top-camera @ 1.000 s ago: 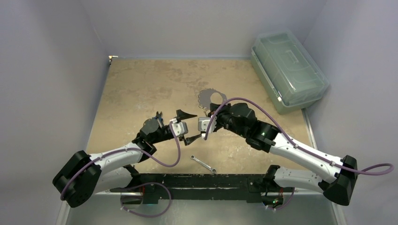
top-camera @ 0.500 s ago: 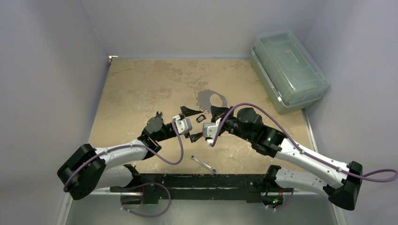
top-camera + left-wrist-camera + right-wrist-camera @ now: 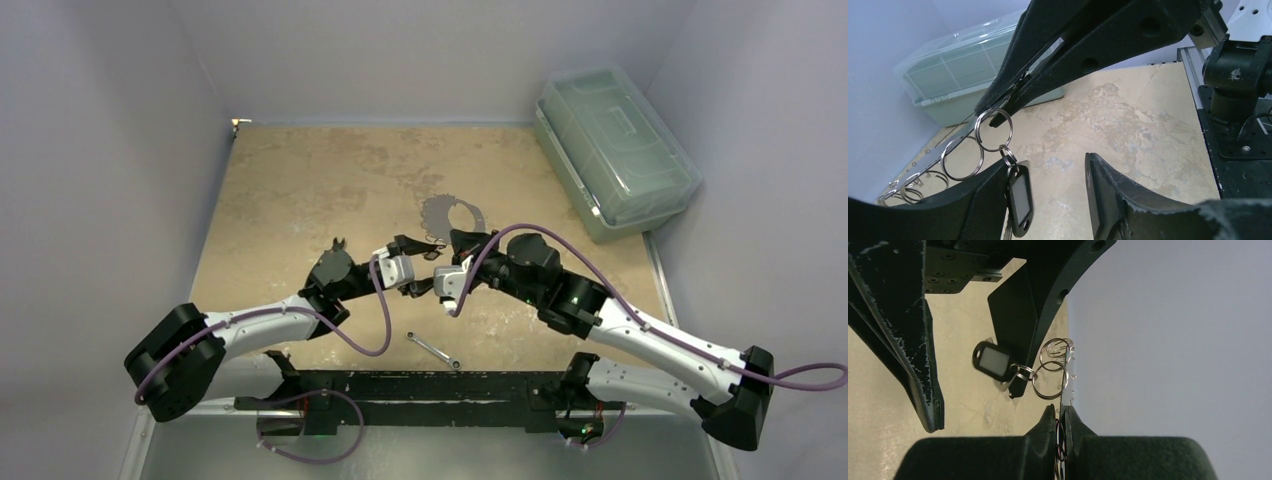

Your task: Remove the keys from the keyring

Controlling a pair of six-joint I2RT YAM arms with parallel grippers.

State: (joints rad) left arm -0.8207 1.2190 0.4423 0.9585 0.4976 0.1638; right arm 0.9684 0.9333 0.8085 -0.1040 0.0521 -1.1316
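Note:
The keyring [image 3: 993, 131] is a chain of silver split rings on a thin metal plate. It also shows in the right wrist view [image 3: 1049, 382]. A black key tag [image 3: 1019, 200] with a pale window hangs from its smallest ring. It shows in the right wrist view too [image 3: 993, 360]. No silvery keys show. My right gripper [image 3: 1060, 410] is shut on the plate and holds it above the table. My left gripper [image 3: 1048, 160] is open, with the tag between its fingers, against the left one. In the top view both grippers, left [image 3: 418, 266] and right [image 3: 437, 262], meet mid-table.
A slim silver wrench [image 3: 433, 350] lies on the tan table near the front rail. A pale green lidded box [image 3: 612, 150] stands at the back right. The grey plate held by my right gripper shows behind the grippers.
My left gripper has moved right, toward the right gripper, so the tag now hangs between its open fingers. The right arm has shifted slightly forward with the rings.

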